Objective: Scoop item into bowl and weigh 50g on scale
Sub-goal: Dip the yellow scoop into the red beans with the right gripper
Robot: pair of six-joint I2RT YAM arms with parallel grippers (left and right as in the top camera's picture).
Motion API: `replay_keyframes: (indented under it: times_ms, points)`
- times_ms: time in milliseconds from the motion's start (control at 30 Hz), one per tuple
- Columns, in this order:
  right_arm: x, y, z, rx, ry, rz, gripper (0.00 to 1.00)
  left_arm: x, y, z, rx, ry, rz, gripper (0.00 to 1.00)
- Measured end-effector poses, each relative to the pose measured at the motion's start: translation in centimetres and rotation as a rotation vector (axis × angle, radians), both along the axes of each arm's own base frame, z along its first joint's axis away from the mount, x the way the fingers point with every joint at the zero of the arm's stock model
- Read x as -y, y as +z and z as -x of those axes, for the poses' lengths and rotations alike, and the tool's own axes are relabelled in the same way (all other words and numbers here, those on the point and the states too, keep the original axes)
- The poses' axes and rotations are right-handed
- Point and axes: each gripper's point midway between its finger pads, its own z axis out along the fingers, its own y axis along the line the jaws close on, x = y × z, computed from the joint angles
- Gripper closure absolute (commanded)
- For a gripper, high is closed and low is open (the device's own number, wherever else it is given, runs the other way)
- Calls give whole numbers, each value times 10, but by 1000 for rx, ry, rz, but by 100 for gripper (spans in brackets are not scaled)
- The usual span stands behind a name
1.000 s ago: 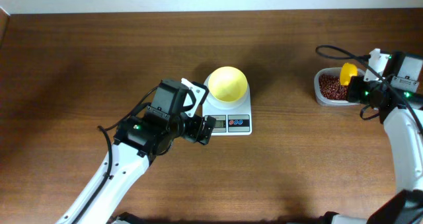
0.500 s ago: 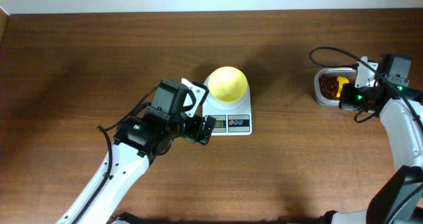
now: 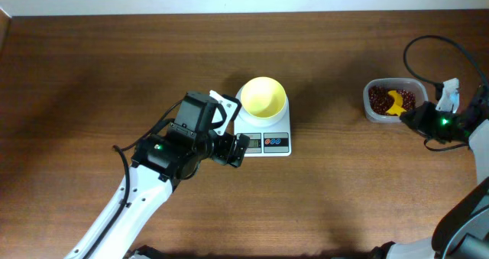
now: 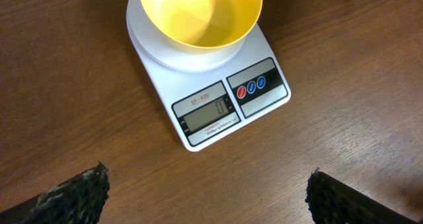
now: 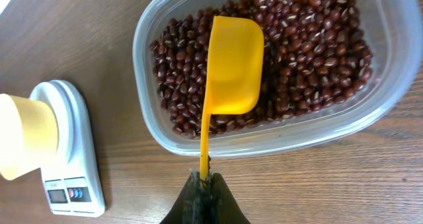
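The empty pale-yellow bowl (image 3: 263, 97) (image 4: 195, 14) stands on the white scale (image 3: 269, 142) (image 4: 231, 98), whose display reads 0. The reddish-brown beans (image 3: 380, 98) (image 5: 310, 45) fill a clear container (image 3: 370, 111) (image 5: 277, 135) at the right. My right gripper (image 3: 419, 117) (image 5: 206, 179) is shut on the handle of a yellow scoop (image 3: 394, 102) (image 5: 231, 65), whose empty head lies over the beans. My left gripper (image 3: 235, 150) (image 4: 206, 192) is open and empty just in front of the scale. The bowl and scale also show in the right wrist view (image 5: 23, 135).
Bare wooden table (image 3: 92, 76) lies between the scale and the container and all around. The right arm's cable (image 3: 428, 45) loops above the container. The table's back edge runs along the top.
My right gripper pulled back to the right and tilted down, lowering the yellow scoop from above the container's rim onto the beans. The left arm has not moved.
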Motion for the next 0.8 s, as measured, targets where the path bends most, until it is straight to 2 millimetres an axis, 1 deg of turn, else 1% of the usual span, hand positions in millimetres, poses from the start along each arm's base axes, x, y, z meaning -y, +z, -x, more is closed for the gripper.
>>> replay_keyframes:
  times_ms: [200,333,567,633,700,800]
  points:
    - [-5,2,1,-11,-25,-64,96,0,0,0,0,0,0,1]
    - [-4,5,2,2,-42,-129,96,0,0,0,0,0,0,1]
    - [-6,8,2,-2,-67,-174,96,0,0,0,0,0,0,1]
    - [-1,9,3,1,-86,-190,96,0,0,0,0,0,0,1]
    - [10,12,6,15,-121,-210,96,0,0,0,0,0,0,1]
    - [19,19,7,51,-149,-263,96,0,0,0,0,0,0,1]
